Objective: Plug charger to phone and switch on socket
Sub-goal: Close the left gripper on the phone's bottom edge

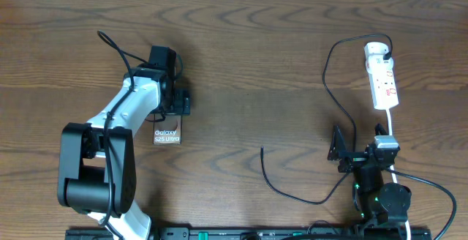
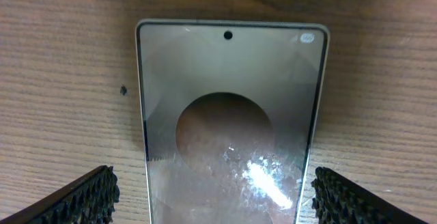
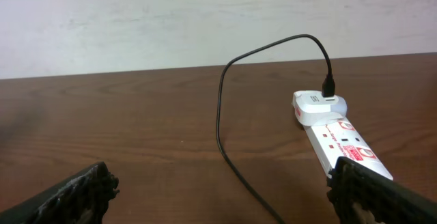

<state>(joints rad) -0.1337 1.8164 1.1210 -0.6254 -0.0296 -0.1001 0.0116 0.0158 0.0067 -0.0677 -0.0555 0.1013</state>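
The phone [image 1: 167, 135] lies flat on the wooden table, its lettering showing; in the left wrist view [image 2: 229, 101] it shows a dark round patch. My left gripper [image 1: 175, 110] [image 2: 213, 182] is open, with a finger on each side of the phone's far end and a small gap at each side. The charger [image 1: 327, 79] runs from the socket's far end in a loop to its free tip [image 1: 262, 149] on the table. The socket [image 1: 383, 79] [image 3: 339, 136] lies at the right. My right gripper [image 1: 338, 152] [image 3: 222, 176] is open and empty, over the cable [image 3: 220, 115].
The socket's white cord [image 1: 390, 126] runs down toward the right arm's base [image 1: 380, 196]. The left arm [image 1: 110, 137] stretches from its base at the lower left. A pale wall [image 3: 205, 19] stands behind the table's far edge.
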